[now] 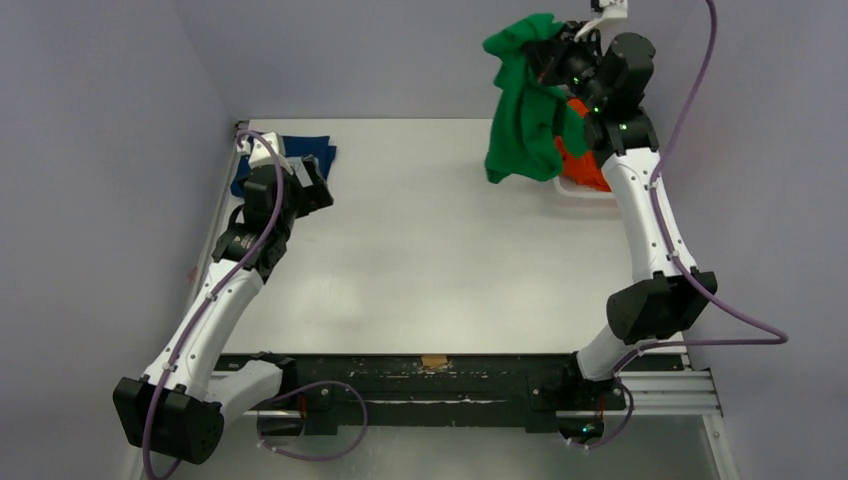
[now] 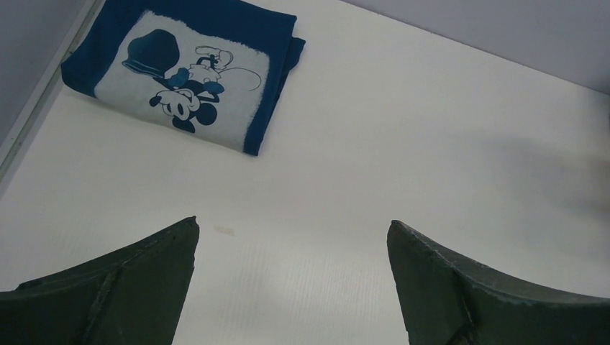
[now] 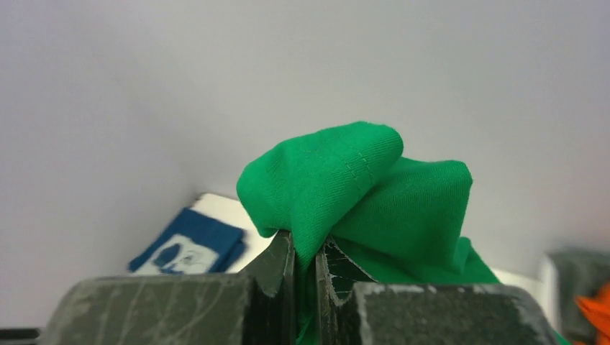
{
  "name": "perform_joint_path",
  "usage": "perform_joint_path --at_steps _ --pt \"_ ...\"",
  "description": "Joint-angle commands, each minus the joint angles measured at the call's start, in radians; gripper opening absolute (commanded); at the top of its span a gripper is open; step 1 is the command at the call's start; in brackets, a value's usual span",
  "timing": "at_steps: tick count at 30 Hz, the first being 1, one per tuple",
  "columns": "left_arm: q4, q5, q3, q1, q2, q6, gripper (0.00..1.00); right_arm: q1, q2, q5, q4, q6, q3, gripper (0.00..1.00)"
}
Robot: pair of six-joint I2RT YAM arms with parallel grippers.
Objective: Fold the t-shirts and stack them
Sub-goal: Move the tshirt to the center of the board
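Observation:
My right gripper is shut on the bright green t-shirt and holds it high above the table's back right; the cloth hangs down loosely. In the right wrist view the green cloth bulges out between the closed jaws of the gripper. The navy t-shirt with white print lies folded in the back left corner and also shows in the top view. My left gripper is open and empty, just in front of it. An orange shirt lies behind the hanging green one. A grey shirt shows faintly.
A white bin at the back right holds the orange shirt. Grey-lilac walls close in the table on the left, back and right. A black rail runs along the near edge.

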Motion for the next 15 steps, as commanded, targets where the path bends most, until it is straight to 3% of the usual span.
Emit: perform_joint_path --at_steps 1,6,9,12,15 --pt "0.021 -0.003 -0.020 0.002 -0.037 -0.003 1.00 0.125 0.018 -0.151 0.080 -0.011 0.155 0.00" --pt "-0.028 -0.047 -0.033 0.002 -0.062 -0.019 1.00 0.234 0.116 -0.263 0.058 0.005 0.285 0.00" --pt "-0.064 -0.075 -0.042 0.002 -0.082 -0.036 1.00 0.245 0.136 -0.327 0.074 0.049 0.274 0.00" --pt "-0.100 -0.098 -0.045 0.002 -0.093 -0.049 1.00 0.243 0.071 -0.277 0.075 0.004 0.094 0.00" --pt "-0.127 -0.106 -0.047 0.002 -0.101 -0.062 1.00 0.216 -0.028 -0.125 0.068 -0.014 -0.157 0.00"
